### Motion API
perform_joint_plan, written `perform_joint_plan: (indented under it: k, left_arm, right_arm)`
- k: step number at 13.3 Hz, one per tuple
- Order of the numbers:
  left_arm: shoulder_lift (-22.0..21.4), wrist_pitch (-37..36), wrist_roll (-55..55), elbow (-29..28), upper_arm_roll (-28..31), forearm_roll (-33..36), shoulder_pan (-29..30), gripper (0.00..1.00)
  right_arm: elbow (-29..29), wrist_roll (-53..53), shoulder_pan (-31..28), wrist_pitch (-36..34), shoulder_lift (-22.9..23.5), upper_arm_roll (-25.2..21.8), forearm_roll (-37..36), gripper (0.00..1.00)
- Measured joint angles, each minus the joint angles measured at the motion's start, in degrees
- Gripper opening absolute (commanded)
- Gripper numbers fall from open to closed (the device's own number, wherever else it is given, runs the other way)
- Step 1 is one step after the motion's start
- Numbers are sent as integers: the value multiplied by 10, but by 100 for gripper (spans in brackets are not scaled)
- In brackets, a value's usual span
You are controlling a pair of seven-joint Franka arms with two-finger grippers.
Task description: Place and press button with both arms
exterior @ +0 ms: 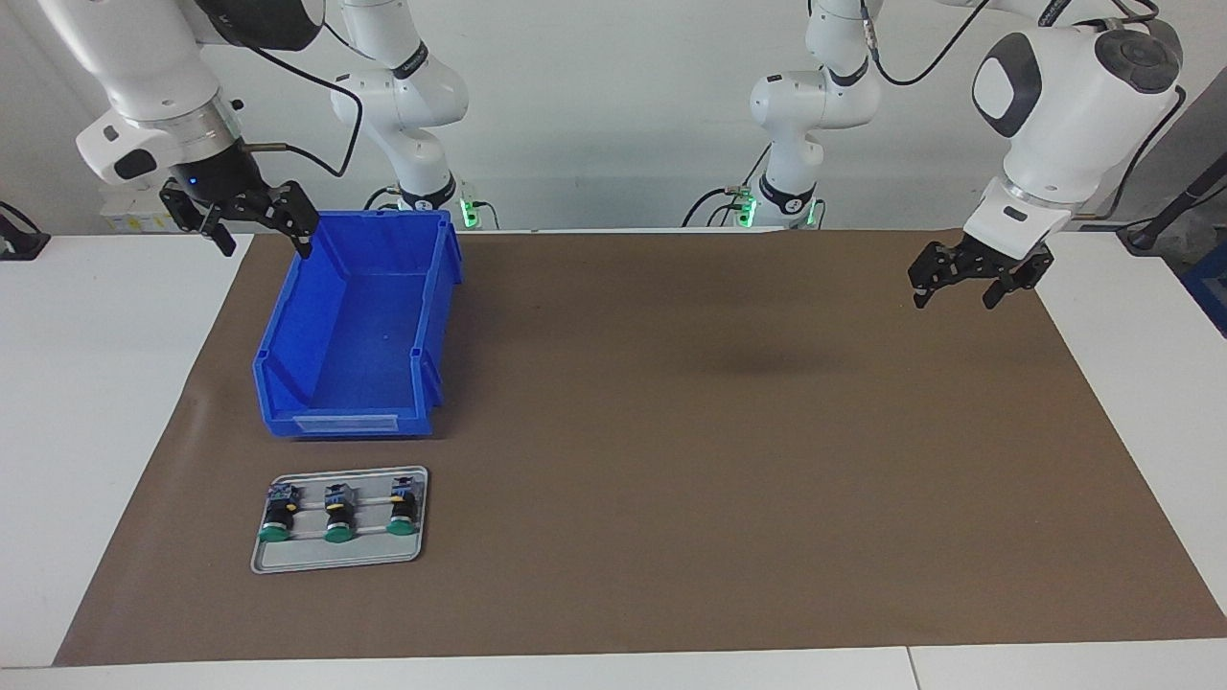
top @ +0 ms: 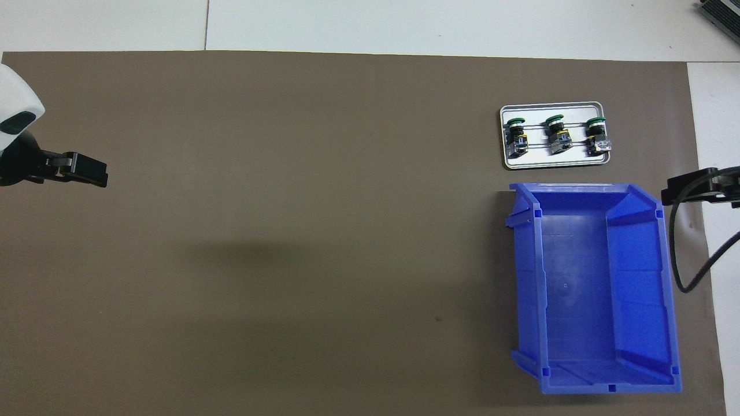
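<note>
In the facing view, a brown mat (exterior: 671, 431) covered most of the white table (exterior: 96, 383); a blue bin (exterior: 359, 326) sat on the mat toward the right arm's end of the table, and nothing was in it; a small grey tray (exterior: 340, 551) lay on the mat just beside the bin, farther from the robots; three buttons with green caps lay in a row on the tray, one toward the right arm's end (exterior: 278, 513), one in the middle (exterior: 337, 513) and one toward the left arm's end (exterior: 404, 508); the right gripper (exterior: 261, 235) hung in the air over the mat's edge beside the bin's corner nearest the robots, with its fingers spread apart and holding nothing; the left gripper (exterior: 959, 292) hung over the mat at the left arm's end, well apart from the bin and tray, with its fingers spread apart and holding nothing. In the overhead view, the tray (top: 554, 164) with its three buttons lay higher than the bin (top: 595, 289); only the tip of the left gripper (top: 87, 171) showed at one edge and the tip of the right gripper (top: 685, 189) at the other, just beside the bin's wall; both arms waited.
</note>
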Motion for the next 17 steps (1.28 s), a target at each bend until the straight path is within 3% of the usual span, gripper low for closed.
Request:
perform_joint_plan:
  k: [17]
  left_arm:
    - [0,0,0,0,0,0,0,100]
  right_arm:
    - [-33,0,-15,45,-9,0,0,100]
